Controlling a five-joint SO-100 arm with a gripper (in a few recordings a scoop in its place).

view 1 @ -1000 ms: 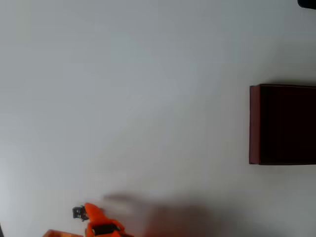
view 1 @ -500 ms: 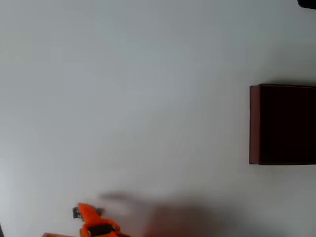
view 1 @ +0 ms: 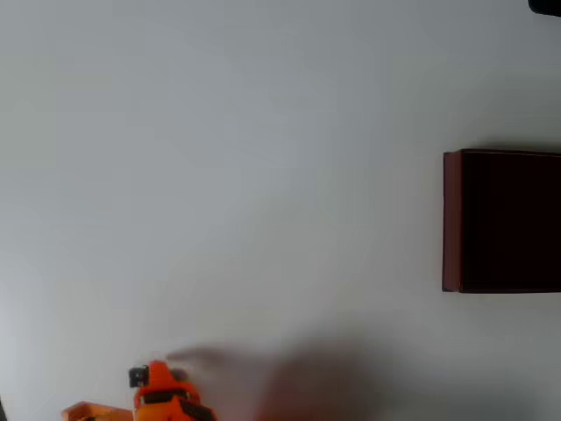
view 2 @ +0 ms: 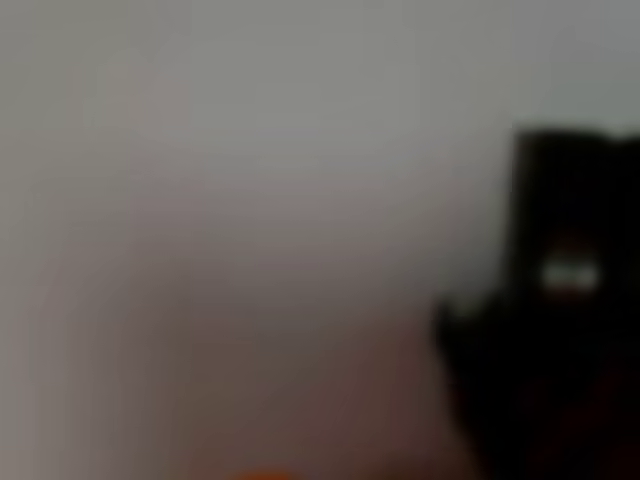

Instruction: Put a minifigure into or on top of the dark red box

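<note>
**Orange gripper at the minifigure, box far across the table**

In the overhead view, the orange gripper [view 1: 158,375] sits at the bottom left of the frame, its body cut off by the lower edge. The minifigure [view 1: 138,377], a tiny dark grey and black shape, lies on the white table [view 1: 263,175] right against the left side of the gripper's tip, partly covered by it. Whether the jaws are spread, closed or clamped on the figure cannot be told: the fingertips are too small and too merged with the figure to separate. A soft grey shadow spreads across the table to the right of the gripper along the bottom of the frame.

The dark red box [view 1: 451,219] stands at the right edge of the frame, about mid-height, well apart from gripper and figure. Its left wall shows dark red, its inside near-black, and its right part runs out of the picture (the box is by far the largest item on the table).

The wrist view is heavily blurred. A large dark form [view 2: 560,330] occupies the right side from about a quarter of the way down to the bottom, with a small pale patch on it; what it is cannot be told for certain. The rest is a pale grey surface.
</note>
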